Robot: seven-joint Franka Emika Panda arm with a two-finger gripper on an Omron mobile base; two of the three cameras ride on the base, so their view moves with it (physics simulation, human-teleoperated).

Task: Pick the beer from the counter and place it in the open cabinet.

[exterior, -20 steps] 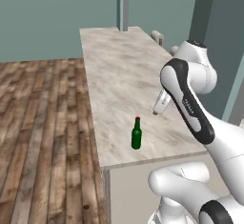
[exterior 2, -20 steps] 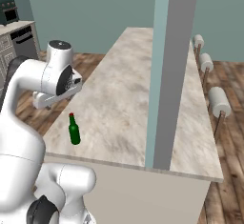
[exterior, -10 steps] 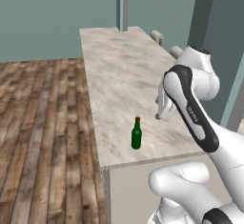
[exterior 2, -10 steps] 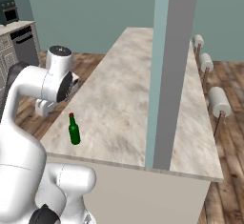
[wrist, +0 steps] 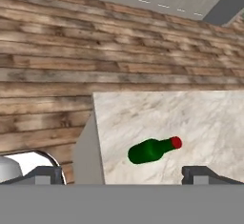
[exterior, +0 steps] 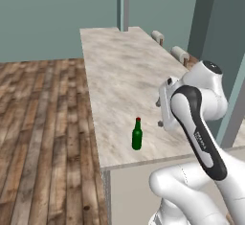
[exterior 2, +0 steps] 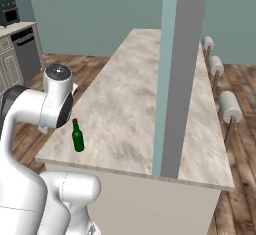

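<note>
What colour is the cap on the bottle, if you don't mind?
Red, on a dark green bottle; clearest in the hand view.

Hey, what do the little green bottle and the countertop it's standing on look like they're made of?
The beer looks like dark green glass: smooth, glossy, with a soft highlight along its body and a red cap, probably metal. The counter looks like polished stone, likely marble: pale beige-grey with cloudy veining, though a printed laminate would look much the same.
</note>
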